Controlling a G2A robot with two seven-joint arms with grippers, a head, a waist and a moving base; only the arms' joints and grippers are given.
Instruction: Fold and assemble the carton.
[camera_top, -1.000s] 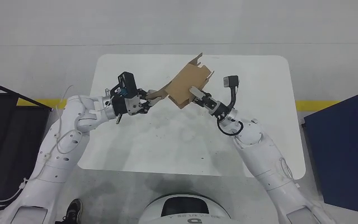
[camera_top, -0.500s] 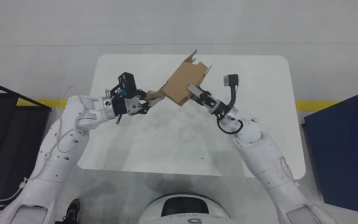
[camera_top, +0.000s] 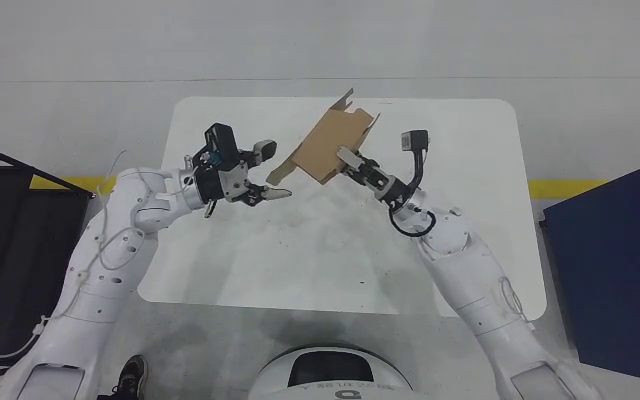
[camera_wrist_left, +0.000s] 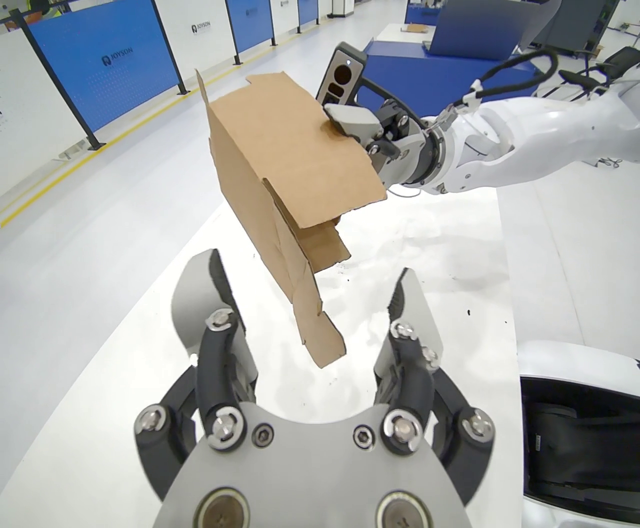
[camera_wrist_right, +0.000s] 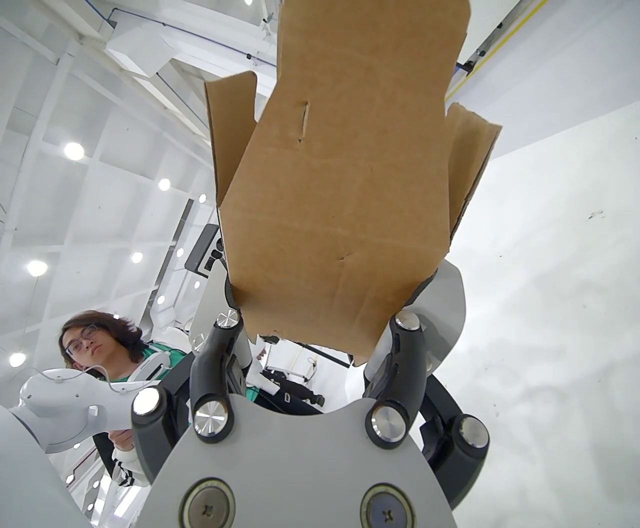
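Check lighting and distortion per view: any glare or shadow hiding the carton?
Top view: even light, no glare, no hard shadow from the carton on the table. Left wrist view: wide-angle bend curves the table edge; carton evenly lit. Right wrist view: ceiling lamps shine toward the lens beside the carton, whose near face is readable.

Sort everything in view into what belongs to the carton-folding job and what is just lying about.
Belongs to the job:
brown cardboard carton, partly folded, held above the table
right tool, shut on the carton
left tool, open, by the carton's hanging flap

Just about:
white rounded table
blue partition panels
yellow floor line
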